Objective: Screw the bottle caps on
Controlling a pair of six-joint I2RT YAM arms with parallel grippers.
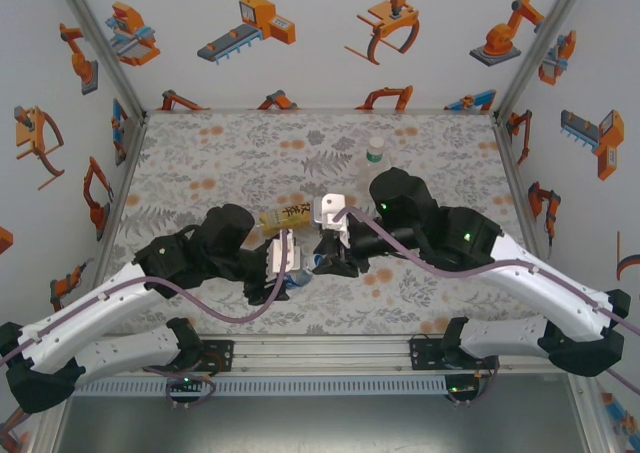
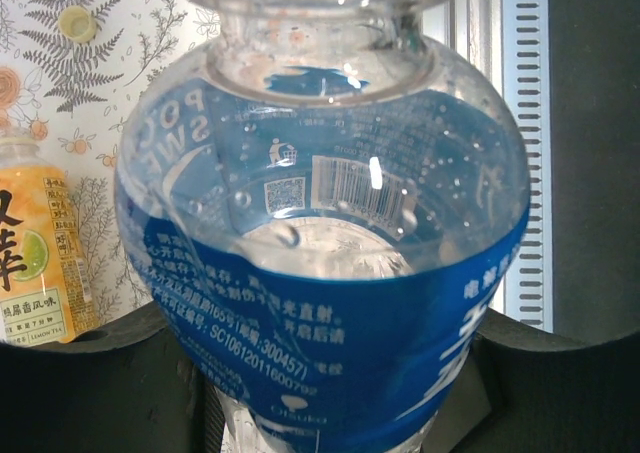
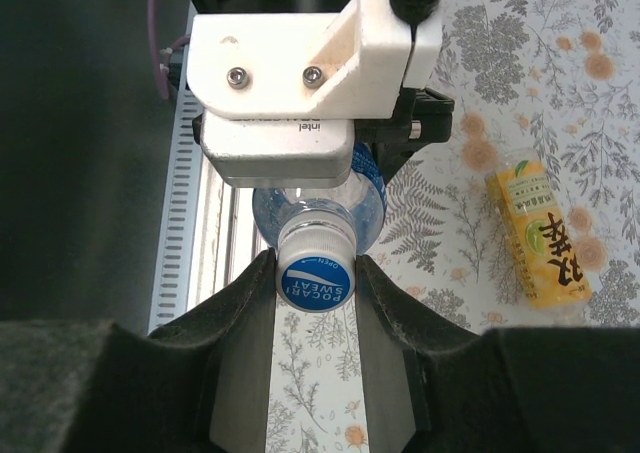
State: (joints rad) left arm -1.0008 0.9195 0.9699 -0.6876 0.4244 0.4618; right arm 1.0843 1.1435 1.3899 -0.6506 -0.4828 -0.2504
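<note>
The left gripper [image 2: 320, 383] holds the blue bottle [image 2: 320, 173] tight between its fingers. The right gripper [image 3: 315, 271] pinches the cap [image 3: 315, 283] on the bottle's top.

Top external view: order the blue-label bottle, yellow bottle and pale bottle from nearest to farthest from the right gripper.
1. Blue-label bottle, its cap in the right gripper, between both arms.
2. Yellow bottle, lying just beyond, to the left.
3. Pale bottle, standing farther back on the right.

White cap [image 3: 315, 263] on clear blue-label bottle [image 2: 330, 273].
</note>
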